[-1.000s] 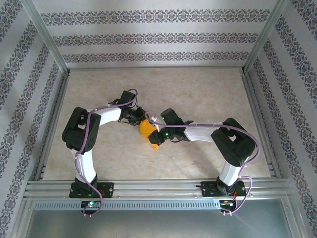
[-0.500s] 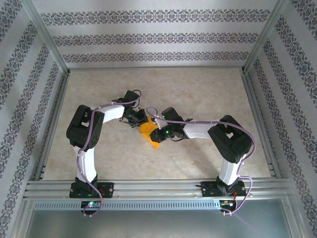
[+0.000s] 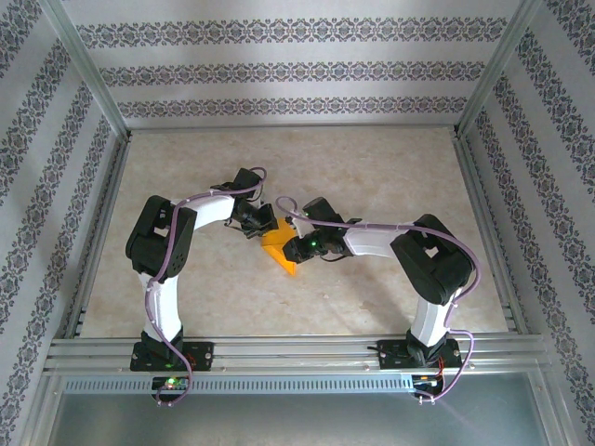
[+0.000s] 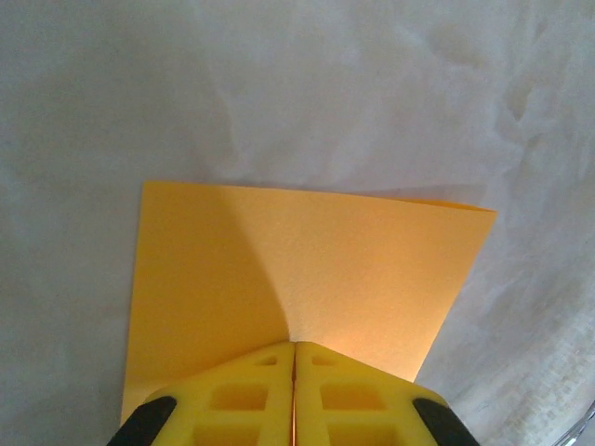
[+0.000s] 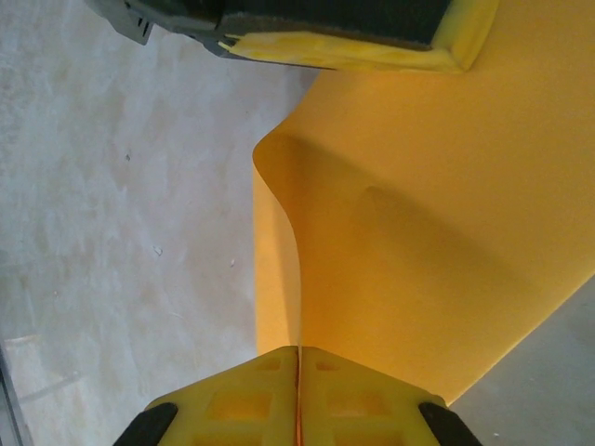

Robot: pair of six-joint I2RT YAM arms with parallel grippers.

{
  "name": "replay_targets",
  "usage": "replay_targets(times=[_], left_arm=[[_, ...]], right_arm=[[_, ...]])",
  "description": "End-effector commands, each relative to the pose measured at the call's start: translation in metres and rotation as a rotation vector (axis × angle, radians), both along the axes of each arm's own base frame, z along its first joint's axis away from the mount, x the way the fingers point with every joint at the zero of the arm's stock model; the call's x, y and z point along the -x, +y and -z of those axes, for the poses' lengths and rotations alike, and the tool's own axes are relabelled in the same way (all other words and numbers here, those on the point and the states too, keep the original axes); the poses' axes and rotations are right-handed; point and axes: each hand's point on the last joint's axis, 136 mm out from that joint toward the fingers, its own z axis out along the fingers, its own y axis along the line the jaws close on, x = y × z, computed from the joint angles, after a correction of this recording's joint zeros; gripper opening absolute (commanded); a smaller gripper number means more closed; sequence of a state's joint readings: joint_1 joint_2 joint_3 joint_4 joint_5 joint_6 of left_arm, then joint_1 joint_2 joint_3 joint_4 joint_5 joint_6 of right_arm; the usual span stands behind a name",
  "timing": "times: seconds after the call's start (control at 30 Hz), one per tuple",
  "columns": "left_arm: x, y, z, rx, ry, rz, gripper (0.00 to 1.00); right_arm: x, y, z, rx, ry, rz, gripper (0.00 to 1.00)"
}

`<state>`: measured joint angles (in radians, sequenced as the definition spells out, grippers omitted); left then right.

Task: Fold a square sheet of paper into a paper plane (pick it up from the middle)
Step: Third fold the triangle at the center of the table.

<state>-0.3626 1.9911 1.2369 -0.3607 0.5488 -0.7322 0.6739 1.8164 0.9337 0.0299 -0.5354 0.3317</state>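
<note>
Pale marbled counter [image 3: 372, 177], boxed in by patterned walls [image 3: 279, 70], carries everything at its middle. Pressed together, the left claw [image 4: 295, 347] pinches one edge of the square sheet of paper [image 4: 307, 269], which spreads away from it as a flat orange panel. The right claw [image 5: 299, 351] is likewise clamped on the opposite side, where the paper buckles into an upright curl. The sheet spans the gap between them. From overhead its long axis seems to run far-left to near-right, so neither arm is nearer. Fingers hide both pinched edges, and I cannot tell whether the sheet touches the counter.
</note>
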Motion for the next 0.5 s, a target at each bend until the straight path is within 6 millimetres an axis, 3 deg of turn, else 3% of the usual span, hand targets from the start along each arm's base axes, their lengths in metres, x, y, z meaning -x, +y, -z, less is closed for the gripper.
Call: replay_targets(times=[0.0,0.47], left_arm=[[0.018,0.002,0.021,-0.064,0.071,0.035,0.07],[0.019,0.001,0.023,-0.06,0.073,0.034,0.07]], right_arm=[[-0.008,-0.002,0.006,0.025,0.012,0.024,0.09],[-0.008,-0.006,0.017,0.074,0.043,0.044,0.09]])
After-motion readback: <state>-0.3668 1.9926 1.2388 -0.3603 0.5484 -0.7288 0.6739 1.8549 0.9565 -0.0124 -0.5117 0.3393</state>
